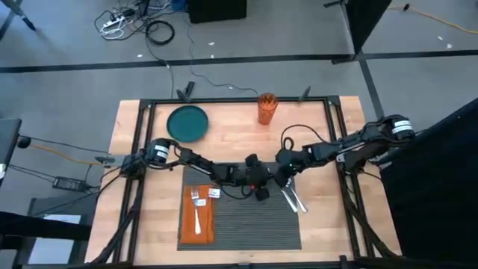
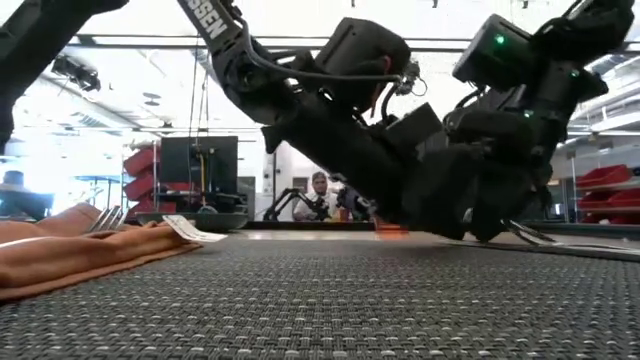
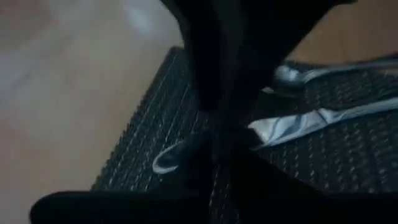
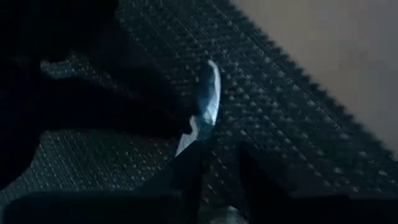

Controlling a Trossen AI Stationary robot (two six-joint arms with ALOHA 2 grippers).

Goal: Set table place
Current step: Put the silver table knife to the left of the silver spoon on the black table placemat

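Dark grey ribbed rectangular placemat (image 1: 246, 224) lay at the near middle of the light wood-grain worktop (image 1: 314, 131). In the high view the left claw (image 1: 259, 190) and right claw (image 1: 284, 181) crowded together over the mat's far edge. The silver knife and spoon (image 1: 293, 198) sat just beside them on the mat's right part. The folded orange cloth napkin (image 1: 198, 218) carried a silver fork (image 1: 196, 209) on the mat's left part. The round teal plate (image 1: 187, 123) and the orange ribbed cup (image 1: 267, 108) were well apart from the mat.

The low view added what the overhead picture hid: both arms pressed right down to the mat, and a person (image 2: 318, 190) stood in the room behind.

The left wrist view showed the spoon's bowl and the knife lying flat on the ribs. A dark arm part blocked the middle, and you could not tell whether the left claw was clenched or released.

Only the right wrist view settled the right claw: its fingers (image 4: 186, 177) stood apart, released, with the knife blade beside one of them.

In my judgement you needed to straighten the cutlery gently. Nudging low and slowly would keep the ribs from catching, and the arms needed to stay clear of each other.
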